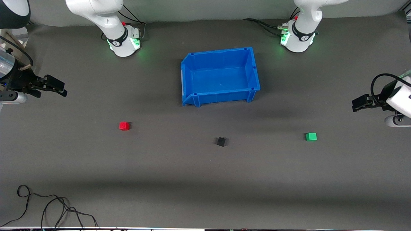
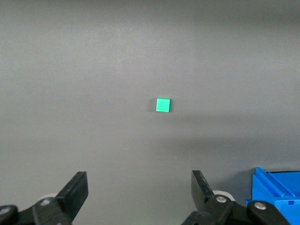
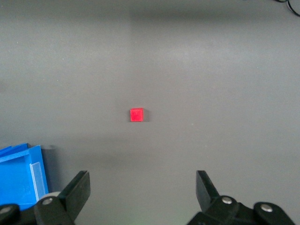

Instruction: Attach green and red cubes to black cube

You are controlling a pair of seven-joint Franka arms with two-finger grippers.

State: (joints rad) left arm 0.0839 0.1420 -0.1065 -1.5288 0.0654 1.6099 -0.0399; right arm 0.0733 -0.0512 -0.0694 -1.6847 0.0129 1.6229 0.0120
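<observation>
On table (image 1: 205,192) – one red cube (image 1: 124,126), one black cube (image 1: 221,141), one green cube (image 1: 311,136), both grippers spread.

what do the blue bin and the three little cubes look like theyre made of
Blue bin: likely moulded plastic, glossy, with soft highlights and ribbed walls. Red cube, green cube and black cube: probably plastic or painted wood, flat solid colour, matte; not certain.

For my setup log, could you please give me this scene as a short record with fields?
red cube: on the table, toward the right arm's end
black cube: between the coloured cubes, touching neither
green cube: toward the left arm's end
blue bin: empty, farther from the front camera than all three cubes
left gripper: open, raised, holding nothing
right gripper: open, raised, holding nothing
</observation>
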